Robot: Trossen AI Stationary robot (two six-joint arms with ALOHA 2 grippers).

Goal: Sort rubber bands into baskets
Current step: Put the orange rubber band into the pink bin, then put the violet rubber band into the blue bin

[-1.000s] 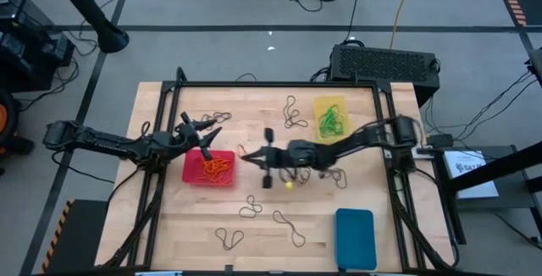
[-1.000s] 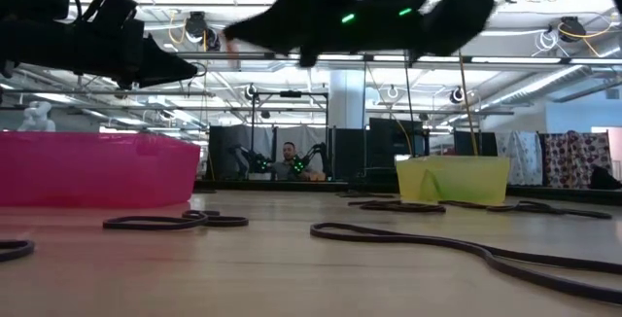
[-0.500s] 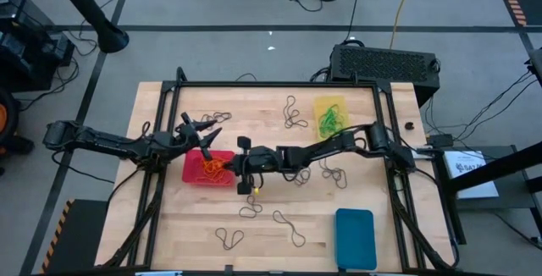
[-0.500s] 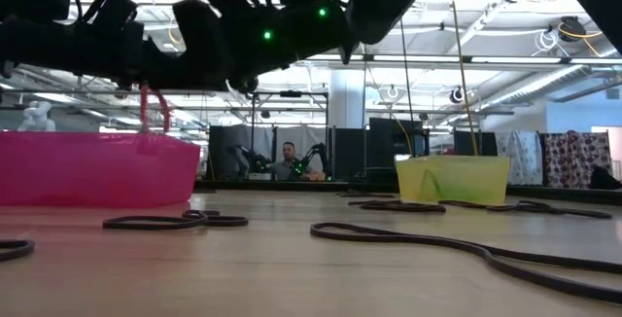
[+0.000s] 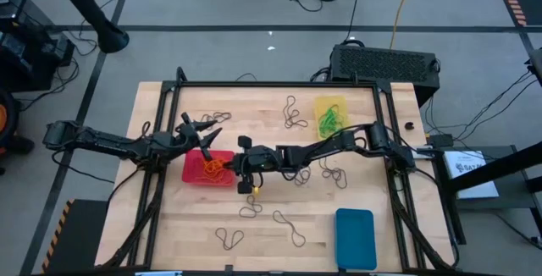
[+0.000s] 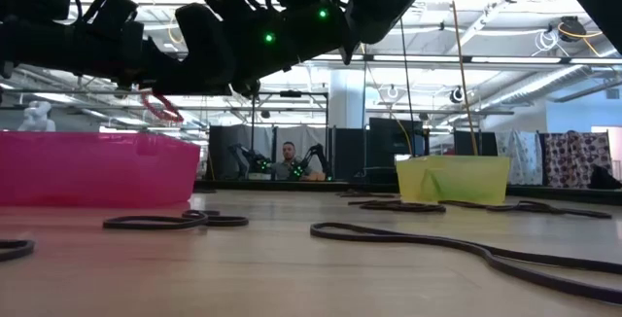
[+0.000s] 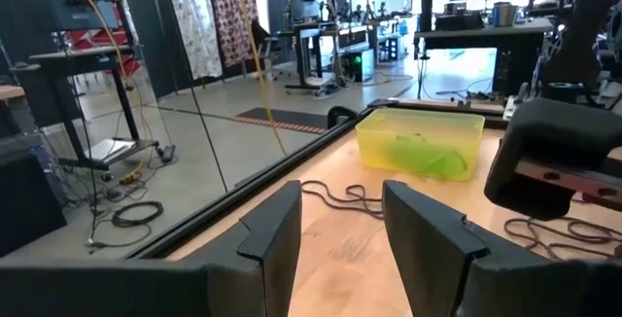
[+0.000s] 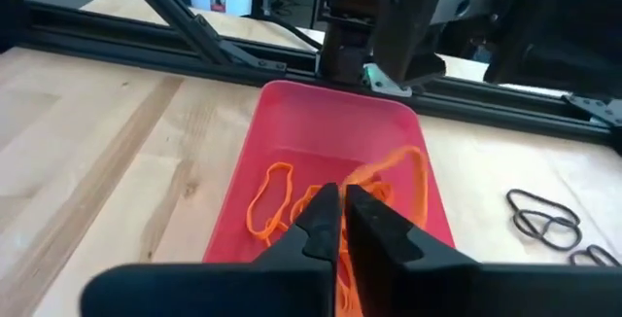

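The red basket (image 5: 190, 175) holds several orange-red rubber bands (image 8: 270, 196). My right gripper (image 5: 229, 168) reaches in from the table's right and hovers over the basket's right end, its fingers (image 8: 326, 216) almost together on one more orange-red band (image 6: 161, 108). My left gripper (image 5: 206, 130) waits open over the basket's far left corner, holding nothing. Green bands lie in the yellow basket (image 5: 330, 103). The blue basket (image 5: 356, 238) stands at the near right. My right gripper has the orange-red band at its fingertips, pinched between the two fingers, which slant down from the table's right. The band's loop (image 8: 420, 166) hangs tilted below the tips, clear above the red basket. The exact spot of the pinch is hidden by the fingers.
Dark rubber bands (image 5: 337, 176) lie loose on the wooden table: by the far edge (image 5: 292, 115), beside the left gripper (image 5: 218, 119), under the right arm and toward the near edge (image 5: 229, 238). A black frame borders the table.
My right gripper has travelled toward the table's left edge, from mid-table to above the red basket, and tipped its fingers downward, carrying the orange-red band. It then held still, while the band swung from hanging straight to hanging tilted.
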